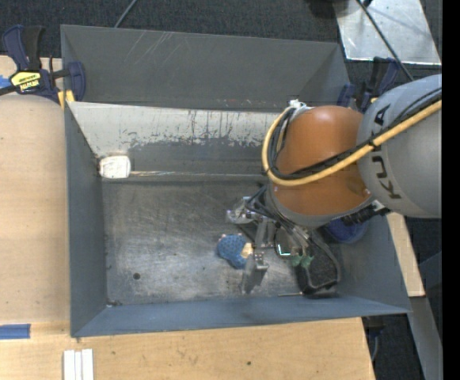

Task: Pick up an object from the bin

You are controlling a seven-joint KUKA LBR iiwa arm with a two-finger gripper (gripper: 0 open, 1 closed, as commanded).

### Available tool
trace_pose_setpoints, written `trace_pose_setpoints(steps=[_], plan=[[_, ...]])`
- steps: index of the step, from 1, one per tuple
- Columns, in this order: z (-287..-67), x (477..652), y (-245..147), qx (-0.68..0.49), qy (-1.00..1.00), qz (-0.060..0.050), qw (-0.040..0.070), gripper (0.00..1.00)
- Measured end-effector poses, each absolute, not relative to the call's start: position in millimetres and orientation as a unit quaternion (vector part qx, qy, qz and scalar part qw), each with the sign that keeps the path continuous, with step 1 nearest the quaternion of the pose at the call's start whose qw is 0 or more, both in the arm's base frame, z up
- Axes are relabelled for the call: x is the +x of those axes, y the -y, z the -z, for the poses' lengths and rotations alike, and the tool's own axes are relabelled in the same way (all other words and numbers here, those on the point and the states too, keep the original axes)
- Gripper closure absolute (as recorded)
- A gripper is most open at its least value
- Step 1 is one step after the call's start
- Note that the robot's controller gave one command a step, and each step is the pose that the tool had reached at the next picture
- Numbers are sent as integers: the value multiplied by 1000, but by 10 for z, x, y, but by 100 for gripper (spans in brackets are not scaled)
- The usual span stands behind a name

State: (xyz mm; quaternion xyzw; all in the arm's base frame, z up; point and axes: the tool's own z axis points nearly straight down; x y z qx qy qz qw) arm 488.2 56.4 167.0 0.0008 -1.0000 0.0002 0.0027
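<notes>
My gripper [255, 269] hangs low over the front middle of the bin floor, under the arm's orange cover. A small blue crumpled thing [230, 248] lies just to its left, touching or almost touching it. To the gripper's right, in the front right corner, rests a black flat thing [322, 273] with a small green part [302, 256] at its upper edge. The cover hides whatever lies behind the gripper.
A small white block [115, 167] sits far off at the back left of the bin, against the rear wall. The arm and its orange cover overhang the bin's right half.
</notes>
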Motion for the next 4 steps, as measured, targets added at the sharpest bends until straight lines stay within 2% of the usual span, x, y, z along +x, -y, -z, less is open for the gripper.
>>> trace_pose_setpoints(steps=[1,2,3,4], plan=[[-711,5001,-307,-49,999,1,-6,0],[-750,5034,-308,-50,999,1,-12,100],[-1976,5027,-142,100,995,-1,-5,100],[-2846,4932,1170,296,955,-3,-3,100]])
